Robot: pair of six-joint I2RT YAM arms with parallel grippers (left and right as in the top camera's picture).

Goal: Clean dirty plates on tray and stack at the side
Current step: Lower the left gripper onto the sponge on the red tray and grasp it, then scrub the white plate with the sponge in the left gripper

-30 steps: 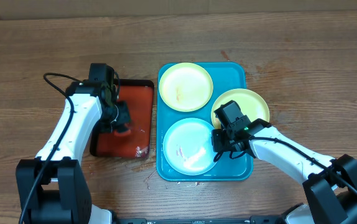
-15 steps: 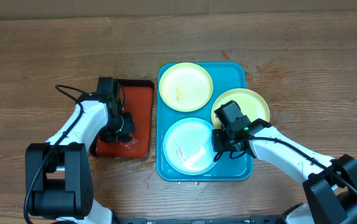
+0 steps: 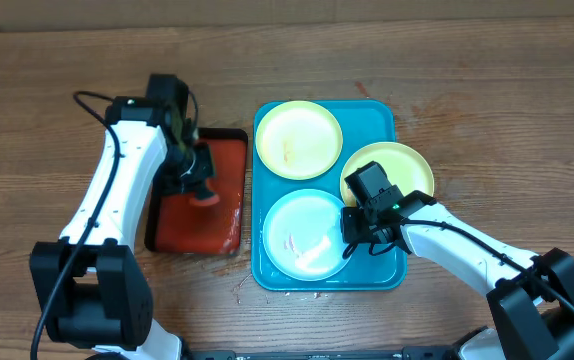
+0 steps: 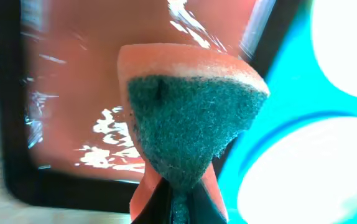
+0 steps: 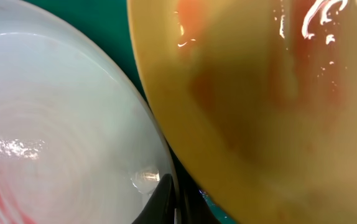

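Reaching across the bench (image 3: 47, 100) to the turquoise tray (image 3: 375, 118) is, I judge, the step in hand. The left fingers (image 4: 197, 208) are clamped on a sponge (image 4: 191, 118), orange foam with a dark green scouring face, and hover with it over the red tray (image 3: 217, 222), just beside the turquoise one. To do it well, the sponge should come down flat, scouring face first, on 1 plate at a time. It should press lightly enough that the plate does not skate, and work from the middle out to the rim so the dirt lifts rather than spreads. The turquoise tray holds 3 plates, none yet stacked on the bare bench at the side. The upper yellow-green plate (image 3: 298, 140) lies flat at the far end and the blue-white plate (image 3: 302, 232) flat at the near end. The right yellow-green plate (image 3: 402, 165) overlaps the tray's right rim and seems tilted. The right fingers (image 5: 163, 202) are drawn together at its edge, between the 2 nearer plates; whether they pinch the rim I cannot tell. The red tray holds nothing but wet-looking glints. Orange-red smears (image 3: 292, 243) mark the blue-white plate, and fainter ones show on both yellow-green plates.
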